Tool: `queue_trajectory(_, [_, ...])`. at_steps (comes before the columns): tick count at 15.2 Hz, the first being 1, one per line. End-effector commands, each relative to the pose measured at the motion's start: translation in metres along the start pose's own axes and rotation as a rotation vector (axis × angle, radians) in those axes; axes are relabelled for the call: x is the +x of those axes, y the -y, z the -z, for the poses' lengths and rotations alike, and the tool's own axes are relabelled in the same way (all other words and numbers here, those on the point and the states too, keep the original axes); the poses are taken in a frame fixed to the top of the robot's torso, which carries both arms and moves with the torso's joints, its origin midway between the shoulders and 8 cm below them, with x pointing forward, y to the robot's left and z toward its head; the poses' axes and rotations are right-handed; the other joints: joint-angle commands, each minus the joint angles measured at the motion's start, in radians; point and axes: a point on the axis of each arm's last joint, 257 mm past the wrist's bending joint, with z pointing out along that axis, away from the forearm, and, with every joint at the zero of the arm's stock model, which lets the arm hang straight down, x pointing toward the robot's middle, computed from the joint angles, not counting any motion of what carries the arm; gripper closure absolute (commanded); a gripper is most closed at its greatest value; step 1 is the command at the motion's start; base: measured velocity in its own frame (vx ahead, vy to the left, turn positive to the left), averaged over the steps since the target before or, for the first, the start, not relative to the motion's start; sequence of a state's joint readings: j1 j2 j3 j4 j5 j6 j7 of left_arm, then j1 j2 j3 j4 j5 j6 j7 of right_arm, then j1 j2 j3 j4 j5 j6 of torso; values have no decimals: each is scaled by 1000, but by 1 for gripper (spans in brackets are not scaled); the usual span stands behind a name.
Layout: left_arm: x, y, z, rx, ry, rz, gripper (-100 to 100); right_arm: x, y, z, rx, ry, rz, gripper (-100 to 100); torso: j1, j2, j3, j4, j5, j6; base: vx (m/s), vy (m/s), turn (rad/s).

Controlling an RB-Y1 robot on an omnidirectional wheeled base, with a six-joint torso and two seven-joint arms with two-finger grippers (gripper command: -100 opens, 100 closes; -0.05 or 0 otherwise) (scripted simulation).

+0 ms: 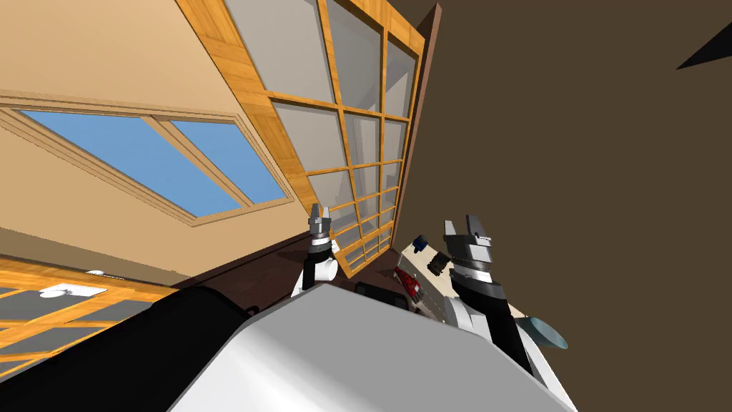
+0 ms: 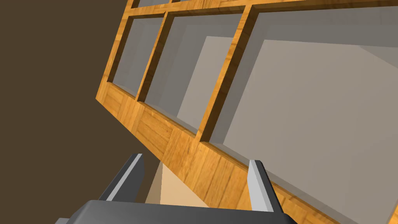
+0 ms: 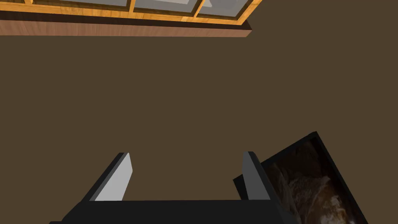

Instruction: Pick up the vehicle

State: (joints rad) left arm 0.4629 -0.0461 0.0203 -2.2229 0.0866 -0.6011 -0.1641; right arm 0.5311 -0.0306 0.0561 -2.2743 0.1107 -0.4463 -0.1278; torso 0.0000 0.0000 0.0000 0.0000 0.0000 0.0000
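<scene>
Robot is standing close to a brown wall (image 1: 586,179), at the corner where it is meeting a wood-framed glazed panel (image 1: 343,143). Head camera is sitting at a strong roll, so the whole scene is slanting.

Vehicle (image 1: 407,283): small and red, lying on a pale surface (image 1: 427,293) low in the head view, between the two forearms and nearer the right one. It is appearing too small to tell its type. Nothing is touching it.

Right gripper (image 1: 461,223): hovering over the surface, farther out than the vehicle and apart from it, pointing at the brown wall. In the right wrist view its fingers (image 3: 116,181) are standing spread and holding nothing. A dark-framed picture (image 3: 311,182) is hanging on the wall beside one finger.

Left gripper (image 1: 319,217): hanging raised to the left of the surface, facing the glazed panel. Its fingers (image 2: 258,186) are standing spread and gripping nothing.

Other items near the vehicle:
- A dark blue thing (image 1: 419,243) is sitting at the far end of the surface.
- A dark blocky thing (image 1: 437,266) is sitting just beside the right wrist.
- A round blue-grey thing (image 1: 547,332) is lying at the near right, beyond the right forearm.

All three are too small to name.
</scene>
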Motion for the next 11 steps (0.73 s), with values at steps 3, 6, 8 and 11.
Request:
queue_trajectory(3, [0,0,0,0,0,0,0,5,17,8,49,-56,34,-100,2,0,0,0,0,0,7,39,-40])
queue_trajectory(6, [0,0,0,0,0,0,0,8,48,22,134,-114,75,-100,5,-1,-1,0,1,0,19,87,-69])
queue_trajectory(8, [0,0,0,0,0,0,0,8,61,29,171,-138,92,-100,7,-2,-1,0,1,0,28,91,-48])
queue_trajectory(11, [0,0,0,0,0,0,0,7,91,47,256,-184,130,-100,8,-2,-1,-1,2,0,32,114,-75])
